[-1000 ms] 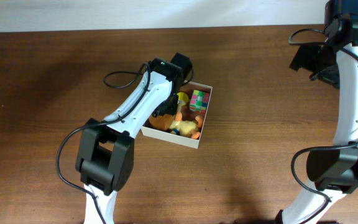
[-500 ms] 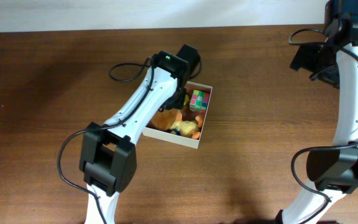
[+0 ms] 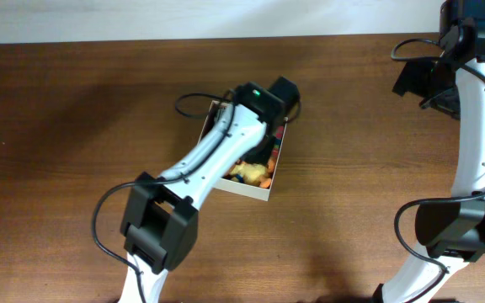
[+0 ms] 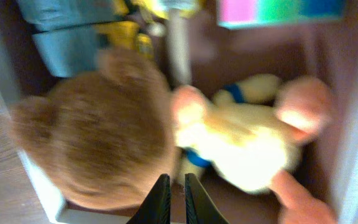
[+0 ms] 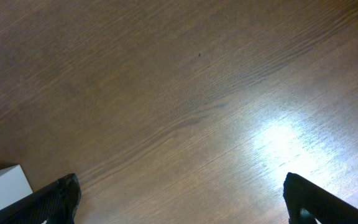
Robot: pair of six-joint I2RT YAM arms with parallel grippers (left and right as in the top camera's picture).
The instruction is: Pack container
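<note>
Around the middle of the table (image 3: 74, 126) sits the container (image 3: 255, 193), and it already looks pretty full. The left wrist view shows a brown teddy bear (image 4: 98, 130) lying against a pale yellow plush with orange feet (image 4: 241, 143), a bright multicoloured cube (image 4: 278, 9) at the far wall and some blue blocks (image 4: 73, 43) in a corner. They're lying loosely side by side, with bare box floor showing between some of them. The left arm (image 3: 217, 156) reaches diagonally from its base at the near edge right across the box, with the wrist over the far side and the camera looking straight down inside. The left gripper (image 4: 177, 186) has its fingers pressed nearly together with nothing between them, hovering just above the bear (the picture is blurry, so I can't tell if it touches). The right arm (image 3: 478, 126) stands well off at the right edge, and the right gripper (image 5: 182, 194) is spread wide over bare wood, holding nothing.
</note>
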